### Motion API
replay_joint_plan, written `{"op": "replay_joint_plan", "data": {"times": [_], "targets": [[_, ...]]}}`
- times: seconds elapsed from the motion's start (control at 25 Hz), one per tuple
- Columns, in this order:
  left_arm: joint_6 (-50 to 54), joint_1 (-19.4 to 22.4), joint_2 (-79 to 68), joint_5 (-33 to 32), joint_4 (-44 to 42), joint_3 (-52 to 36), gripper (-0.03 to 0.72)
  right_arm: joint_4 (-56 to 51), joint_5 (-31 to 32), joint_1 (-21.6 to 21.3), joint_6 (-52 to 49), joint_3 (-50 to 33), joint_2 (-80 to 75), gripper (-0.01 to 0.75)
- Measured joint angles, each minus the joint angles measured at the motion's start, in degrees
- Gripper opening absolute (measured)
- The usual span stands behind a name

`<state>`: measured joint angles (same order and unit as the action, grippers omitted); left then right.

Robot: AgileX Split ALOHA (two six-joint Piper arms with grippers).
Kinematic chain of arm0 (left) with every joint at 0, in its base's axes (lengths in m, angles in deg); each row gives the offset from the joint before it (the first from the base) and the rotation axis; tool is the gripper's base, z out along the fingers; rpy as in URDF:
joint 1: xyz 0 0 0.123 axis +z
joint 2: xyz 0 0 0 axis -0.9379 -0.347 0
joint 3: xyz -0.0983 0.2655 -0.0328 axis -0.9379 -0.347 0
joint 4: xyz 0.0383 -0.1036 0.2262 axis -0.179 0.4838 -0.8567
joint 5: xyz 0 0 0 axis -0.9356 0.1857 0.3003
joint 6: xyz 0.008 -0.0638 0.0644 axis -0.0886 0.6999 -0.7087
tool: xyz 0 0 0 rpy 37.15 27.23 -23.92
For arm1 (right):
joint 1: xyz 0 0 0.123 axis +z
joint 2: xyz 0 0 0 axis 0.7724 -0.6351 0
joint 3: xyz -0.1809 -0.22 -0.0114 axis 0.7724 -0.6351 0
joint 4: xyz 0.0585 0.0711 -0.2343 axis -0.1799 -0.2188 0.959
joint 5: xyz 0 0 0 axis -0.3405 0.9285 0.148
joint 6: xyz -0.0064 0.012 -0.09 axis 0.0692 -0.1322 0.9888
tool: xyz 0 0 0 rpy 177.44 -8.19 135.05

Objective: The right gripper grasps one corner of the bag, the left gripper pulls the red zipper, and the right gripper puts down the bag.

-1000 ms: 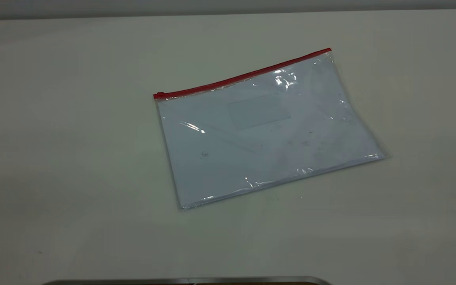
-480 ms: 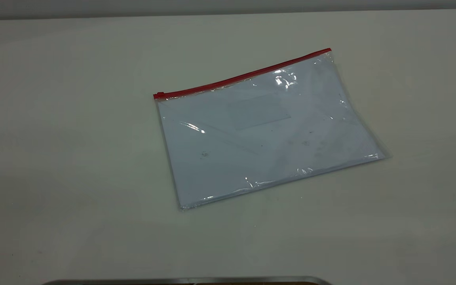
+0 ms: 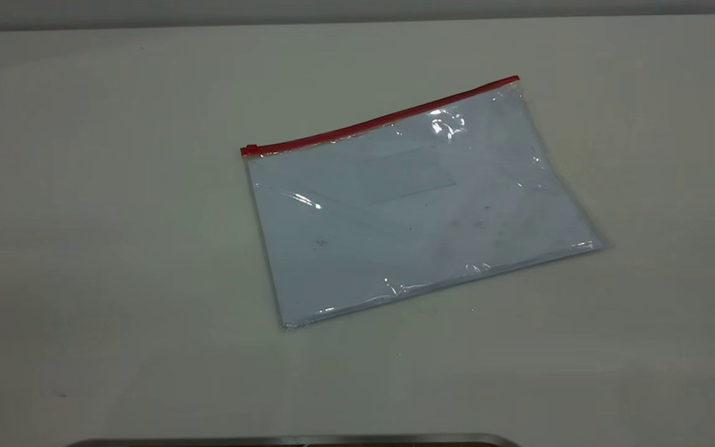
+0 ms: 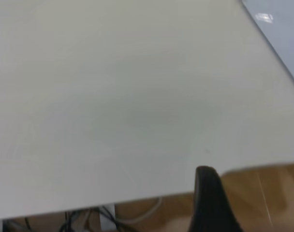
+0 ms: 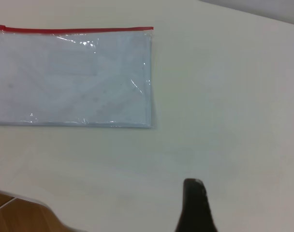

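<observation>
Pale, matte tabletop (image 3: 115, 248) carries the flat clear plastic bag (image 3: 413, 211), its thin red zipper (image 3: 379, 120) along the far edge; nothing has shifted over the last second. Each black pincer, left (image 4: 212, 200) and right (image 5: 195, 205), hangs well apart from it, and I cannot tell their spread. Grasping hasn't begun.

One bag (image 3: 419, 211) with one red zipper (image 3: 379, 119) — on one table (image 3: 115, 217).

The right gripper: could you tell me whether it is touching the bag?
Apart. The right wrist view shows bare table between the right gripper and the bag.
</observation>
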<state>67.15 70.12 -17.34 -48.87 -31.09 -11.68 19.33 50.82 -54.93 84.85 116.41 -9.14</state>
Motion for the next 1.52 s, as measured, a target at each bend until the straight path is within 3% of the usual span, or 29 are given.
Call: {"op": "replay_joint_plan", "data": {"times": [1.28,1.52], "targets": [[0.8,0.1,4.0,-0.3,0.0,0.0,0.518,0.0,0.0,1.0,0.0,0.0,0.0,0.578],[1.0,0.1,4.0,-0.4,0.0,0.0,0.518,4.4,-0.8,2.1,-5.8,0.0,0.0,0.578]]}}
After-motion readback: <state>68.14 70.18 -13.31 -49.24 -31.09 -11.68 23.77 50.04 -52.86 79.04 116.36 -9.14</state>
